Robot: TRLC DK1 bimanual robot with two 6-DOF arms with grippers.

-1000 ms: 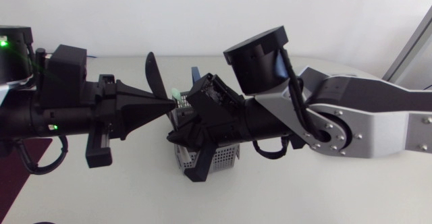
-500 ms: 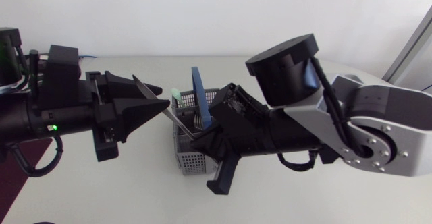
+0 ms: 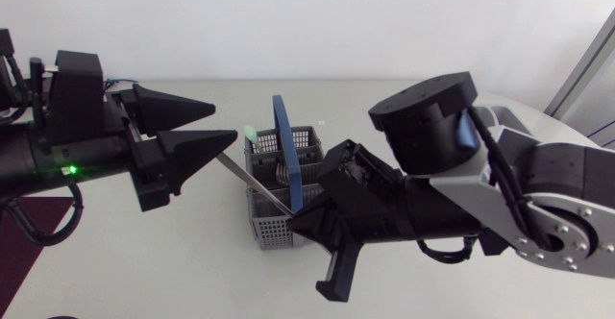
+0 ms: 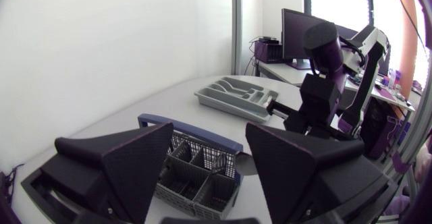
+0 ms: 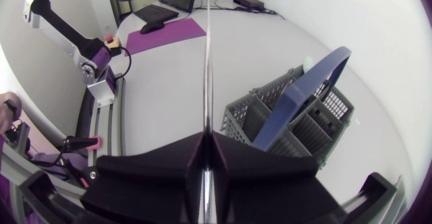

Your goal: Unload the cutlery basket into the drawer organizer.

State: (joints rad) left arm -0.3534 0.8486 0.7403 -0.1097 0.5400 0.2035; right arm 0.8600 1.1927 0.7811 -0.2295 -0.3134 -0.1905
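Observation:
The grey mesh cutlery basket [image 3: 274, 231] with its blue handle [image 3: 286, 156] stands mid-table. My right gripper [image 3: 293, 215] hangs just over the basket's front, shut on a silver knife [image 3: 252, 182] whose blade slants up toward the left. My left gripper [image 3: 223, 123] is open, its fingertips a little apart from the knife's far end. The left wrist view has the basket [image 4: 196, 177] ahead between the open fingers [image 4: 135, 163], and the grey drawer organizer [image 4: 236, 97] farther back. The right wrist view shows the knife [image 5: 208, 69] edge-on in the shut gripper [image 5: 206, 143], beside the basket [image 5: 297, 119].
A pale green handle [image 3: 249, 134] sticks out of the basket's far left corner, with more cutlery inside. A dark purple mat [image 3: 34, 231] lies at the table's left edge. My right arm [image 3: 500, 194] spans the right half of the table.
My left gripper has opened, let go of the knife and drawn back to the left. The right arm has carried the knife to the right and toward the front of the basket.

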